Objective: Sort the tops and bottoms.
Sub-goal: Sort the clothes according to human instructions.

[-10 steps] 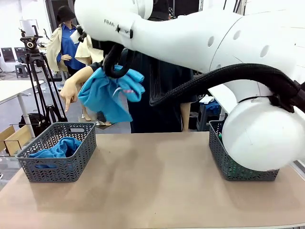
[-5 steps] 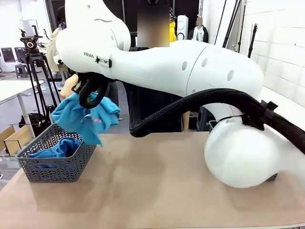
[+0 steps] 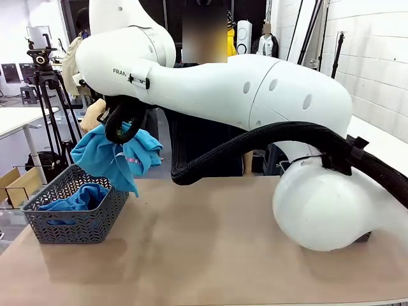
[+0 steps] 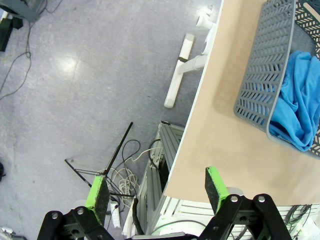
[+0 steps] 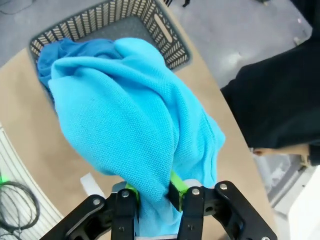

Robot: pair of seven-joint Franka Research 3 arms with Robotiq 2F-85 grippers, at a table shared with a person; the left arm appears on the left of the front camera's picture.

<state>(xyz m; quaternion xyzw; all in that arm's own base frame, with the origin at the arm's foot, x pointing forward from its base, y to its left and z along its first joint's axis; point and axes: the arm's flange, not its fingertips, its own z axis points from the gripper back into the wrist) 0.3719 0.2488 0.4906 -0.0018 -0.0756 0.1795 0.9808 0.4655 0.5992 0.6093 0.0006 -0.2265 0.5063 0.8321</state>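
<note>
My right gripper [image 3: 122,127] [image 5: 152,192] is shut on a turquoise-blue bottom [image 3: 115,159] [image 5: 130,120], which hangs bunched in the air over the right rim of the left grey basket [image 3: 76,226] [image 5: 150,20]. A medium blue bottom [image 3: 80,197] [image 5: 50,55] [image 4: 300,105] lies in that basket [image 4: 260,75]. My left gripper [image 4: 157,187] stands open with nothing between its fingers, above the floor off the table's corner. The tops are hidden from view.
A person in a black T-shirt [image 3: 204,146] [image 5: 280,100] stands at the far side, a hand [image 3: 92,115] just behind the hanging garment. My right arm's large white joint blocks the view of the table's right side. A camera tripod [image 3: 48,89] stands far left.
My right arm has swung left and down with the turquoise-blue bottom, from mid-air near the person's hand to just above the left basket. It barely moved over the last half second.
</note>
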